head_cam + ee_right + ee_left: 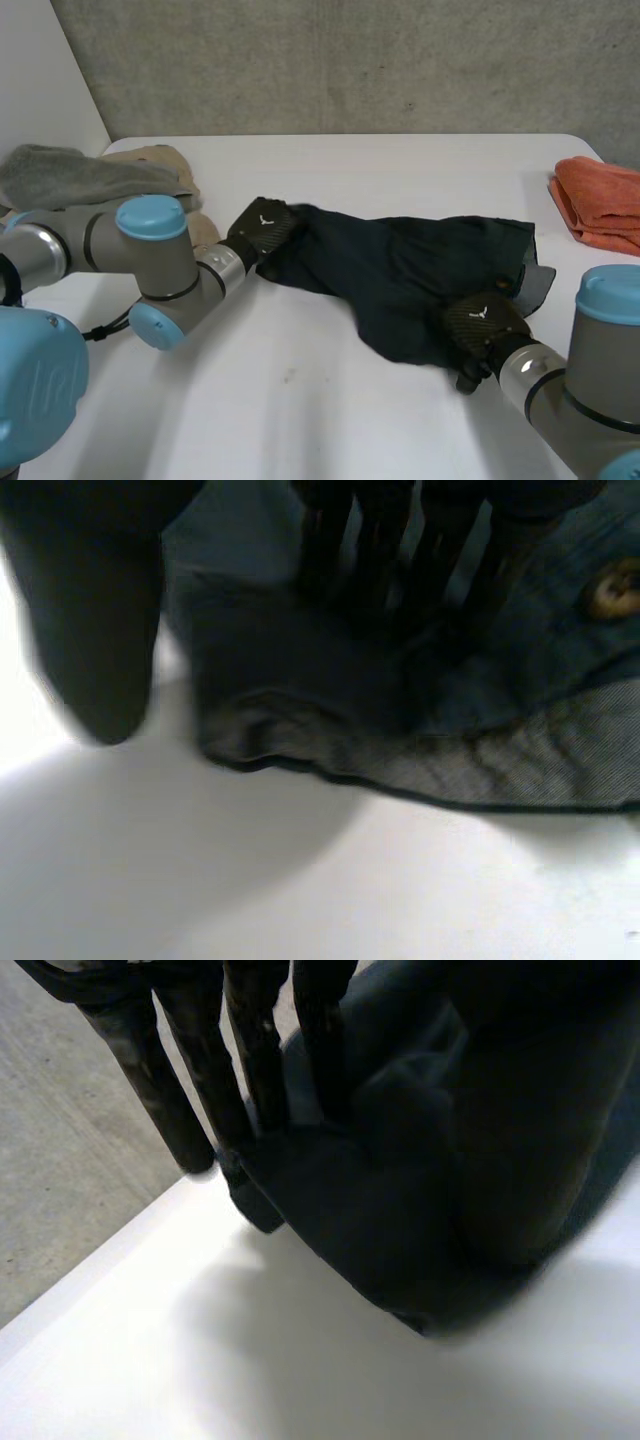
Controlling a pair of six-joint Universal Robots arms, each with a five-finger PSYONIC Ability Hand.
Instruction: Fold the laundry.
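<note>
We see the dark blue garment (410, 270) lying crumpled across the middle of the white tabletop (300, 400). The left hand (262, 228) is at its left end, fingers (255, 1050) straight, tips resting on the cloth's edge. The right hand (483, 322) lies on the garment's lower right edge, its straight fingers (440, 570) pressing the cloth; an orange cloth (600, 200) lies at the frame's right edge.
</note>
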